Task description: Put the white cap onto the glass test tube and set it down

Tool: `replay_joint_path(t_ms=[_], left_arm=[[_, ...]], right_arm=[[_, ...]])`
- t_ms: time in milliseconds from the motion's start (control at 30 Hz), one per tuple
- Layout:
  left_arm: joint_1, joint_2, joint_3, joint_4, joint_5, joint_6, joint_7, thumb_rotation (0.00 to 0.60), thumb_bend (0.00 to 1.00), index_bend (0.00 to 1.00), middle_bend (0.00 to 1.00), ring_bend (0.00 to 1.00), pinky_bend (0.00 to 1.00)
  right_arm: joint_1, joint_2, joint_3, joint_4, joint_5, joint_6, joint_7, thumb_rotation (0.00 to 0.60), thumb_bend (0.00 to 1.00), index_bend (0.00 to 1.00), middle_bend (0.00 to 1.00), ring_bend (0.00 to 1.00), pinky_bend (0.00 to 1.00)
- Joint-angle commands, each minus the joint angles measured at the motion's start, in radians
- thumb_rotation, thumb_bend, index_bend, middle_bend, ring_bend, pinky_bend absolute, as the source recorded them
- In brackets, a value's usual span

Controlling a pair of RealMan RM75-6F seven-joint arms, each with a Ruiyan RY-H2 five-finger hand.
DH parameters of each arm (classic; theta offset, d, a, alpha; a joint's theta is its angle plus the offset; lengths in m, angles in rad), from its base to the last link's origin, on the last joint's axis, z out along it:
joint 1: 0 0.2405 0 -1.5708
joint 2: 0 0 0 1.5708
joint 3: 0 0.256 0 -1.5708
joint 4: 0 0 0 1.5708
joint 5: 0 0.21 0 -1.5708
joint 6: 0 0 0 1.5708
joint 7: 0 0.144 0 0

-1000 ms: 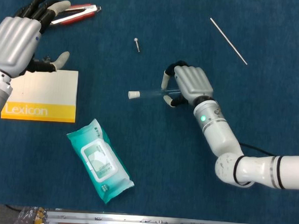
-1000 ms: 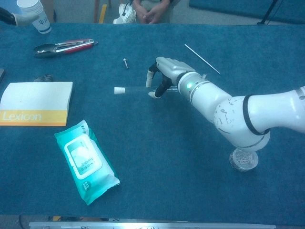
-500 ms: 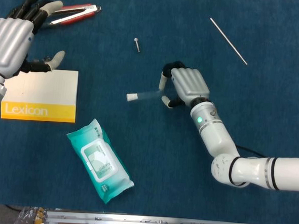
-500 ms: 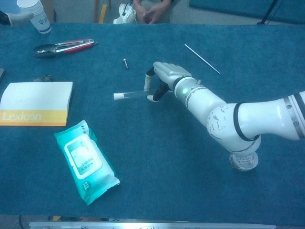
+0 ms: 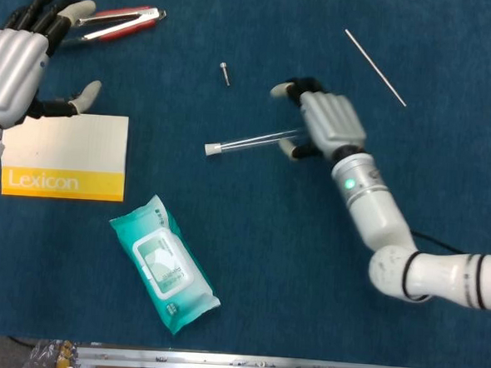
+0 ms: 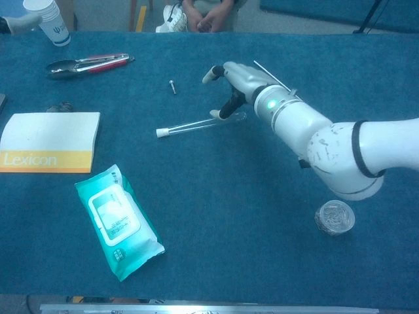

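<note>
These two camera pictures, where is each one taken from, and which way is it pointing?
Head view: sits high, looking almost straight down on the blue table; shows the left hand above the Lexicon book, and the right hand and arm.
Chest view: sits lower at the near table edge, looking forward across the table to a seated person; shows the right hand and arm, and a left fingertip at the top left edge.
Shared: capped test tube, wipes pack, tongs, book, thin rod.

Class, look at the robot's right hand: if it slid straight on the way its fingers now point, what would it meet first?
Probably the small screw, up-left of the right hand; bare cloth lies between, though the line may pass beside it.
</note>
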Motion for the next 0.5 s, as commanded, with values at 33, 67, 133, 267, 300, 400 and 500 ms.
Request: replay_joint_path(t_ms=[33, 67, 133, 267, 300, 400, 500], left_arm=[[0.011, -0.013, 0.009, 0.022, 0.011, 0.012, 0.005, 0.48, 0.33, 0.09, 0.11, 0.0, 0.1], [0.016, -0.018, 0.013, 0.031, 0.014, 0.017, 0.007, 0.52, 0.33, 0.09, 0.11, 0.0, 0.1], [0.029, -0.027, 0.025, 0.05, 0.022, 0.027, 0.01, 0.564, 0.33, 0.09, 0.11, 0.0, 0.1], [0.066, -0.047, 0.046, 0.091, 0.052, 0.072, 0.014, 0.598, 0.33, 0.1, 0.12, 0.0, 0.1], [0.076, -0.049, 0.052, 0.098, 0.06, 0.083, 0.018, 0.599, 0.33, 0.11, 0.12, 0.0, 0.1], [0.109, -0.05, 0.072, 0.116, 0.084, 0.123, 0.036, 0.599, 0.33, 0.11, 0.13, 0.0, 0.1], [0.148, -0.054, 0.086, 0.134, 0.099, 0.171, 0.038, 0.599, 0.33, 0.12, 0.14, 0.0, 0.1]], right_arm=[[-0.046, 0.073, 0.005, -0.061, -0.031, 0.049, 0.021, 0.6, 0.26, 0.23, 0.16, 0.08, 0.26], [-0.061, 0.094, 0.003, -0.079, -0.046, 0.063, 0.029, 0.6, 0.27, 0.23, 0.16, 0.08, 0.26], [-0.1, 0.152, -0.017, -0.129, -0.084, 0.097, 0.038, 0.6, 0.28, 0.23, 0.17, 0.08, 0.26], [-0.192, 0.268, -0.062, -0.236, -0.178, 0.181, 0.068, 0.6, 0.3, 0.23, 0.18, 0.09, 0.26], [-0.212, 0.295, -0.072, -0.258, -0.196, 0.198, 0.074, 0.6, 0.3, 0.23, 0.18, 0.09, 0.26], [-0.283, 0.387, -0.098, -0.33, -0.233, 0.233, 0.116, 0.6, 0.3, 0.24, 0.18, 0.09, 0.26], [-0.351, 0.471, -0.126, -0.38, -0.278, 0.257, 0.166, 0.6, 0.3, 0.25, 0.18, 0.09, 0.26]])
